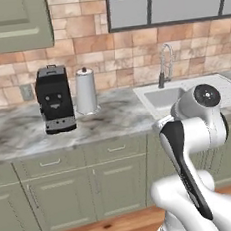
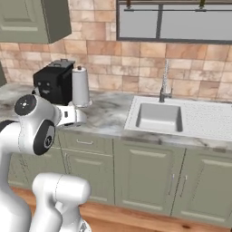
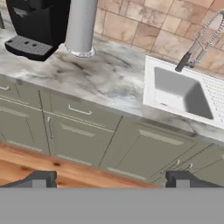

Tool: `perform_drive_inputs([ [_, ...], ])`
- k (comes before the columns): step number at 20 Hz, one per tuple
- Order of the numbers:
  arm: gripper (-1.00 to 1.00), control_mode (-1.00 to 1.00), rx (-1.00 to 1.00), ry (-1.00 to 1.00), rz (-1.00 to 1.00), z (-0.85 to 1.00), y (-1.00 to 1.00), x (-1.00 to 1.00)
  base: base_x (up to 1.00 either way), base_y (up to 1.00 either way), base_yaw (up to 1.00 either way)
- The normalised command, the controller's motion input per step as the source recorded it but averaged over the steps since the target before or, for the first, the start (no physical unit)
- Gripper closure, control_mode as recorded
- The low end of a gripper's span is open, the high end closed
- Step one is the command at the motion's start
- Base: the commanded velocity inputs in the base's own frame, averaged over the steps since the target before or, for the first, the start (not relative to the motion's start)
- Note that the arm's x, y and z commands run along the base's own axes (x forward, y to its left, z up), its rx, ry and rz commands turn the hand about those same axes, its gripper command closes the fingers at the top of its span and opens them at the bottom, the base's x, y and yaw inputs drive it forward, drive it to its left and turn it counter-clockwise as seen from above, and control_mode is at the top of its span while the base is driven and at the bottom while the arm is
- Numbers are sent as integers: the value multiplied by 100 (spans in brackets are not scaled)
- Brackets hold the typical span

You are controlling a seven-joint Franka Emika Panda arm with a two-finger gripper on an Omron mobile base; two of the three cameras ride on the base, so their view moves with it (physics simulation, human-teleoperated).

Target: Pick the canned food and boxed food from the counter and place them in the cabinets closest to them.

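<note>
The canned food and the boxed food are out of view. The grey-white marbled counter (image 1: pixel 113 118) (image 2: pixel 108 113) (image 3: pixel 103 78) runs over olive-green base cabinets. One olive-green wall cabinet (image 1: pixel 13 22) (image 2: pixel 27 20) hangs shut at the upper left. My gripper (image 3: pixel 111 178) is open, with nothing between its fingers. It is held back from the counter's front edge and looks down at the base cabinets and the wooden floor.
A black coffee machine (image 1: pixel 54 98) (image 2: pixel 52 81) (image 3: pixel 37 22) and a paper towel roll (image 1: pixel 85 90) (image 2: pixel 80 86) (image 3: pixel 81 26) stand on the counter's left. A sink (image 1: pixel 165 96) (image 2: pixel 159 117) (image 3: pixel 181 92) with a faucet (image 1: pixel 166 62) (image 2: pixel 164 81) lies to the right.
</note>
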Motion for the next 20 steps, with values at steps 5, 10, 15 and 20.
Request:
perform_drive_inputs([
  [5, -100, 100, 0, 0, 0, 0, 0, 0, 0, -75, 0],
  [10, -100, 100, 0, 0, 0, 0, 0, 0, 0, -75, 0],
  [15, -100, 100, 0, 0, 0, 0, 0, 0, 0, -75, 0],
  [20, -100, 100, 0, 0, 0, 0, 0, 0, 0, -76, 0],
])
